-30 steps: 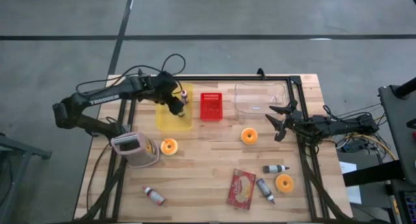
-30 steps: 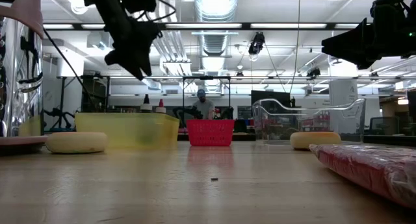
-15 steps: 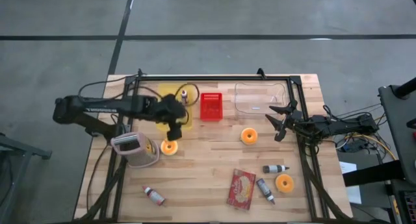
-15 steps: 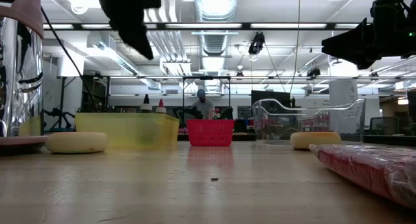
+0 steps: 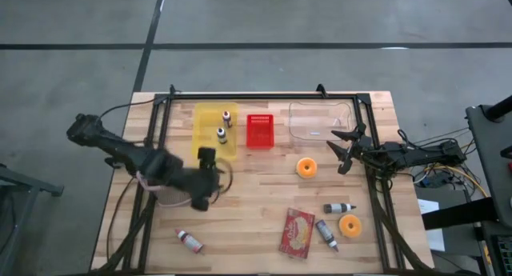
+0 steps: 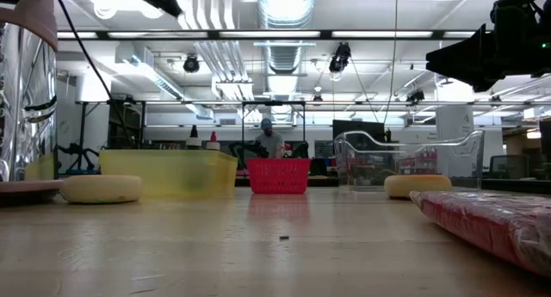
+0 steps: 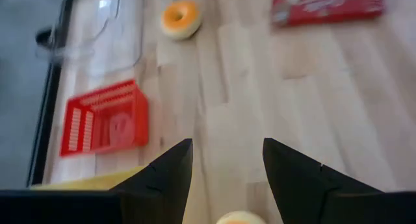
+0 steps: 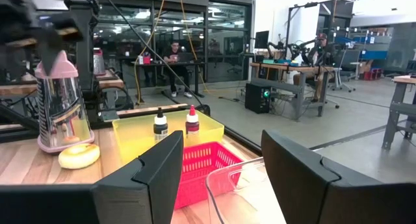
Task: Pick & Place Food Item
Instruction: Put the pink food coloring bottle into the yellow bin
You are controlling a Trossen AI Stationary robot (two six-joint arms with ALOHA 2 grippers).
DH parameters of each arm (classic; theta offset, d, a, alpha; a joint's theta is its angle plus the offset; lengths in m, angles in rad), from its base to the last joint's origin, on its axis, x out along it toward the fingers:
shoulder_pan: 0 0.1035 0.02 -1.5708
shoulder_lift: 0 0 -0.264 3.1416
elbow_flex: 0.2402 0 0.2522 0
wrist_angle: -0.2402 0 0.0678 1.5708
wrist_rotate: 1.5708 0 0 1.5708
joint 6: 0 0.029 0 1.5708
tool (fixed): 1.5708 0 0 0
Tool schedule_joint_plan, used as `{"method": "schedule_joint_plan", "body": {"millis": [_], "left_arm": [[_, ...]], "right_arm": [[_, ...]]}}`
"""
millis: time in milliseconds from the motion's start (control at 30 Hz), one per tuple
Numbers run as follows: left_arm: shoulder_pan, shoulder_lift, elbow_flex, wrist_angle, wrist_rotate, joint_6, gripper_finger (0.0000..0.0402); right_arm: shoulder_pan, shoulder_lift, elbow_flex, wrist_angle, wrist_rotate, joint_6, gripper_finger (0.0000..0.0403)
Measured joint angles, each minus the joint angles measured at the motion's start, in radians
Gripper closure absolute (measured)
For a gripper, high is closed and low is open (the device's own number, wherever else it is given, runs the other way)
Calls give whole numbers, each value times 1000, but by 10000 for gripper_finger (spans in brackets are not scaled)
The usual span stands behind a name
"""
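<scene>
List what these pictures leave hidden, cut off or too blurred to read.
- Left gripper: smeared by motion in the high view; its arm covers the donut, which the left wrist view cuts at the edge.
- Bottles in the yellow bin: labels too small in every view.
- Red packet: print too small from above; cut off by the frame in the low view.
- Right gripper: only a dark silhouette in the low view.

Both arms are dark, nearly black, built of slim round segments joined by thicker knuckle-like joints. The left arm (image 5: 136, 158) has thin black cables looping loosely beside it, and the right arm (image 5: 408, 154) ends in a bundle of wires at its base. Each wrist carries two broad, wedge-shaped black fingers (image 7: 166, 175) with flat, matte faces and angled tips (image 8: 296, 169).
</scene>
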Motion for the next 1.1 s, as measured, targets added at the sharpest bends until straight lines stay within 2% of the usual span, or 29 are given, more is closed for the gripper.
{"method": "schedule_joint_plan", "body": {"millis": [100, 267, 400, 500, 667, 867, 1100], "left_arm": [[-123, 0, 0, 19, -96, -43, 211], [-317, 0, -11, 18, -279, -209, 211], [-423, 0, -33, 10, -322, -342, 211], [-469, 0, -54, 8, -305, -446, 211], [-497, 0, -97, 36, -159, -577, 211], [-530, 0, -194, 79, -131, -705, 211], [-549, 0, -272, 90, 0, -898, 211]], "right_arm": [[0, 0, 0, 0, 0, 0, 199], [0, 0, 0, 0, 0, 0, 199], [0, 0, 0, 0, 0, 0, 199], [0, 0, 0, 0, 0, 0, 199], [0, 0, 0, 0, 0, 0, 199], [0, 0, 0, 0, 0, 0, 199], [0, 0, 0, 0, 0, 0, 199]]}}
